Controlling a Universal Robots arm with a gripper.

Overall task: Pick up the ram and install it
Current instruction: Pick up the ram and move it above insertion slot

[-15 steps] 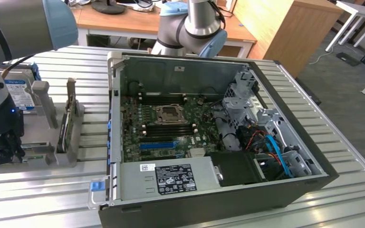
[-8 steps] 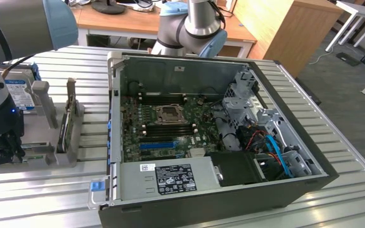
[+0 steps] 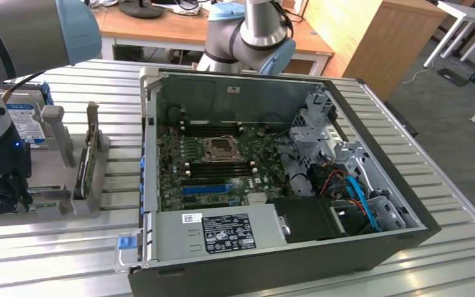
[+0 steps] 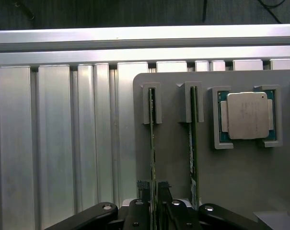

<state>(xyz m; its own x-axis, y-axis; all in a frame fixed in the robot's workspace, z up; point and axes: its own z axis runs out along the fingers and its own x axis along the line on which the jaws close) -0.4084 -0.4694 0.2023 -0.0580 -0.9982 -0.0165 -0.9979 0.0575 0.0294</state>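
Looking down from the wrist view, the gripper [image 4: 154, 188] is sitting right over the ram [image 4: 153, 143]. Its two dark fingers [image 4: 144, 194] hug both faces of the stick with no gap I can make out, so I'd call that pinching the ram. The stick is on its edge, and its far end is tucked into a little slot of the grey holder [image 4: 240, 177], so it's gripped but not lifted out.

Just beside it, in the next slot over, there's a second green stick [image 4: 193, 143] standing the same way, parallel and not touching the first one. Past that, a square silver processor chip [image 4: 248, 115] lies flat in its own pocket of the same holder. The holder rests on the ribbed aluminium table [image 4: 53, 143].

In the exterior view, the gripper [image 3: 2, 189] is low on that view's left, under the grey arm [image 3: 7, 37]. A hard drive [image 3: 23, 120] with a blue and white label stands just behind it. Well apart, towards the exterior view's right, the open computer case [image 3: 221, 93] lies on its side on the table. You can see its motherboard [image 3: 213, 161], with the power supply [image 3: 221, 229] along the near edge.
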